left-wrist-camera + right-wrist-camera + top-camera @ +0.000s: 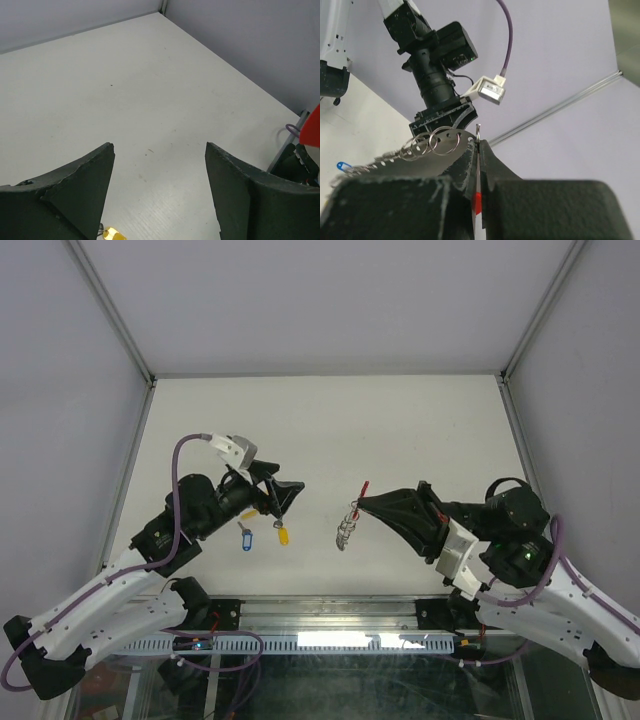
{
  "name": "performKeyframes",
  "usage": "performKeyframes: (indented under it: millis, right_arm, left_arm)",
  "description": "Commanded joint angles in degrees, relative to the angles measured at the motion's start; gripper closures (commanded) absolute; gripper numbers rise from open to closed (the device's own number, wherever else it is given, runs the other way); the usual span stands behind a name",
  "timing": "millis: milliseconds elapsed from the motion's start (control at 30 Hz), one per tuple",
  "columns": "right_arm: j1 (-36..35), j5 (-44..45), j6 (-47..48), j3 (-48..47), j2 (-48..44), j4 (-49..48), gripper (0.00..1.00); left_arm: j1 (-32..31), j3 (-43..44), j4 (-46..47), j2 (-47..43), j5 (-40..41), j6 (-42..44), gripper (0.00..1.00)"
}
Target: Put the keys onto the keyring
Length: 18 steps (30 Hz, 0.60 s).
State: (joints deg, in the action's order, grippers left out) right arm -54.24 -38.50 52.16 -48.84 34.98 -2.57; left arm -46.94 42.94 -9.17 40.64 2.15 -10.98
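Both arms reach inward over the white table [330,430], grippers facing each other, well apart
Right gripper [368,504]: fingers drawn together on the keyring [347,525], its red crescent standing past the tips, its coil of metal loops dangling on the near side. Left gripper [280,488]: fingers spread. A blue-tagged key [245,539] and a yellow-tagged key [283,534] show side by side just nearward of the left gripper; contact with it cannot be told

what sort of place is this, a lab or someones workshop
Most likely a robotics lab test cell: a white table boxed in by plain grey panels on metal posts, with a left arm and a right arm mounted at its near edge.
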Motion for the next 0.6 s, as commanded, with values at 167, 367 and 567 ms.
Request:
performKeyframes:
  millis: [167,367,567]
  right_arm:
    - [-0.2,-6.5,-0.8,-2.9,-2.5,-7.8,1.00]
    - [-0.2,-7.1,-1.6,-1.8,-3.4,-9.3,1.00]
    - [-0.2,-7.4,-1.9,-1.1,-3.5,-9.9,1.00]
  left_arm:
    - [-0.5,-0.7,0.2,0.0,4.4,-4.0,0.28]
    - [-0.5,-1.2,0.0,0.7,5.3,-5.8,0.29]
    - [-0.5,-3.4,-1.5,0.8,9.2,-11.6,0.29]
